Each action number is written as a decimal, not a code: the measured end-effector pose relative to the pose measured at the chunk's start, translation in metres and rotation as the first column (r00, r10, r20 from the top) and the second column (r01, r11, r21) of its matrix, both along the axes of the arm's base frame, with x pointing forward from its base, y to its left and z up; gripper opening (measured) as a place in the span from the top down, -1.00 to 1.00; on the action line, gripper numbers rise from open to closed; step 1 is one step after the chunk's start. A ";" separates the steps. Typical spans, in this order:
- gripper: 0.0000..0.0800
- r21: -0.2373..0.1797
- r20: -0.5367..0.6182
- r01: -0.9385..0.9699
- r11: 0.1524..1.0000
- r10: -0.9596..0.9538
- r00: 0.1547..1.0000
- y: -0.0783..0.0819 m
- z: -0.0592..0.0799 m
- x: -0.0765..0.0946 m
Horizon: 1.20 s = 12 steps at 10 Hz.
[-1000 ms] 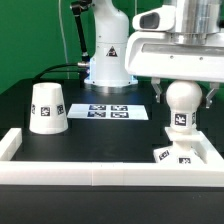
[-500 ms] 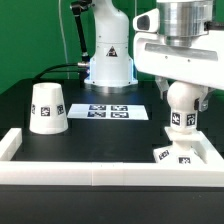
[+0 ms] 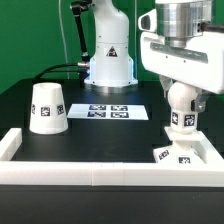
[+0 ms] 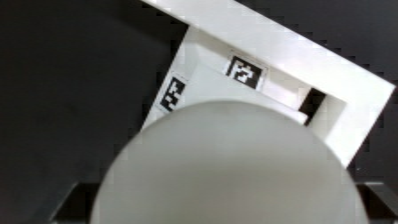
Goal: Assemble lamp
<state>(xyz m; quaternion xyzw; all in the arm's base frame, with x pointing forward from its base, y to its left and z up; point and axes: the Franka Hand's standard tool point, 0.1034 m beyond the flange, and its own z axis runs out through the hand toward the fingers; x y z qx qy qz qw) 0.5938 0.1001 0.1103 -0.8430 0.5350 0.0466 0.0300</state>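
My gripper (image 3: 184,96) is shut on the round white bulb (image 3: 181,108), fingers on either side of the ball, tag facing the camera. The bulb stands upright on the flat square base (image 3: 181,153), which lies in the corner of the border rail at the exterior view's right. In the wrist view the bulb (image 4: 222,160) fills most of the picture between the jaws of the gripper (image 4: 222,208), with the tagged base (image 4: 214,78) beyond it. The cup-shaped shade (image 3: 47,107) stands mouth down at the exterior view's left.
The marker board (image 3: 112,112) lies flat mid-table in front of the arm's white pedestal (image 3: 108,60). The long white border rail (image 3: 90,166) runs along the front and turns up both sides. Cables trail at the back left.
The wrist and hand have turned a good way in place. The bulb stays gripped at nearly the same place on the base.
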 end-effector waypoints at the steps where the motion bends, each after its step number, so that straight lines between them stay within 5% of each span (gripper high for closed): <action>1: -0.52 0.001 0.002 -0.018 1.000 0.018 1.000 0.000 0.000 0.000; 2: -0.71 0.003 0.006 -0.060 0.998 0.060 0.998 0.000 0.000 0.000; 5: -0.75 0.002 0.047 -0.309 0.951 0.309 0.950 0.011 0.009 -0.001; 12: -0.75 -0.013 0.099 -0.751 0.660 0.748 0.656 0.011 0.010 -0.002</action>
